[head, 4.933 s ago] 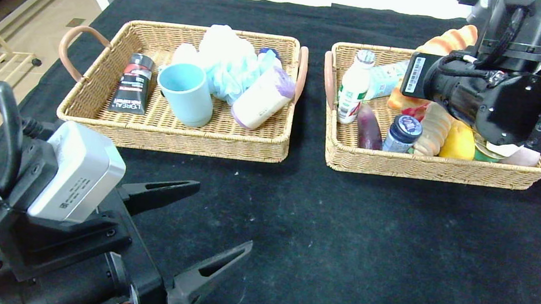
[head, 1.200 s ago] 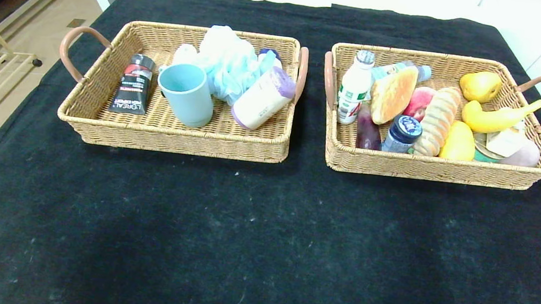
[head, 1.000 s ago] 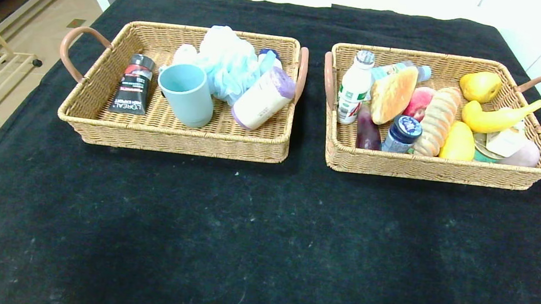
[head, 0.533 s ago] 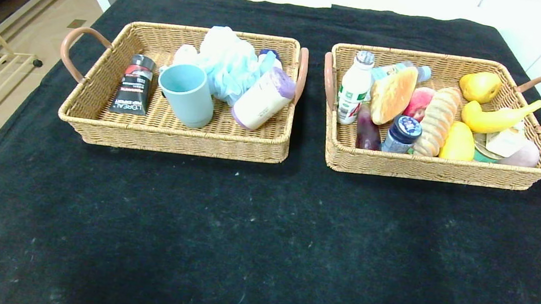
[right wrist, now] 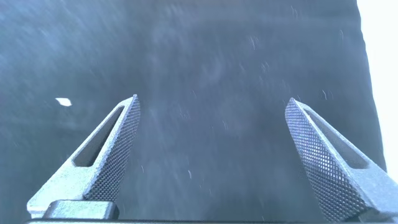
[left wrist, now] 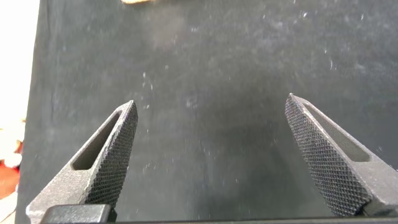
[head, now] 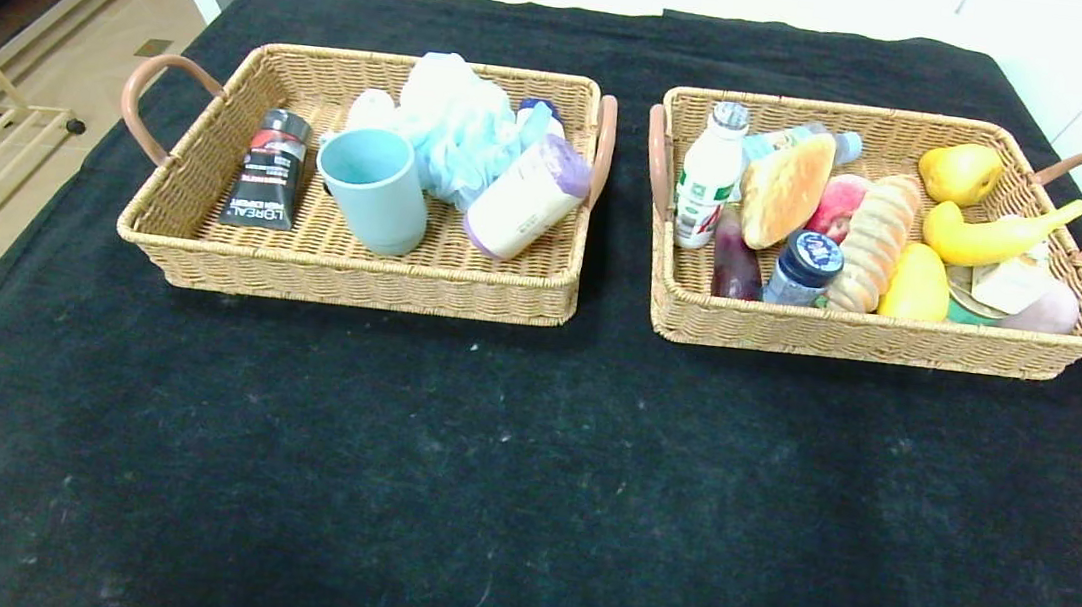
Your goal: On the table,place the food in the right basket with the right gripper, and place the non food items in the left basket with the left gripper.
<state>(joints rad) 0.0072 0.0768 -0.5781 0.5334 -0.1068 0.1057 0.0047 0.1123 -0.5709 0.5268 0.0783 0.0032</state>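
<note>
- We read "L'ORÉAL" on the black tube (head: 265, 169) lying in the left basket (head: 344, 268) beside the blue cup (head: 374, 187).
- The food (bread (head: 784, 188), banana (head: 996, 236)) lies in the right basket (head: 859, 337).
- Since the earliest frame, both arms have left our head view.
- Left gripper (left wrist: 211, 158) and right gripper (right wrist: 211, 158): jaws apart, empty, over the black cloth (head: 522, 483).

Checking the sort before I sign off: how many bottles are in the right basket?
3 visible in the right basket: white milk bottle upright at its left end, clear bottle lying behind the bread, dark-capped bottle near the front. More may be hidden.
</note>
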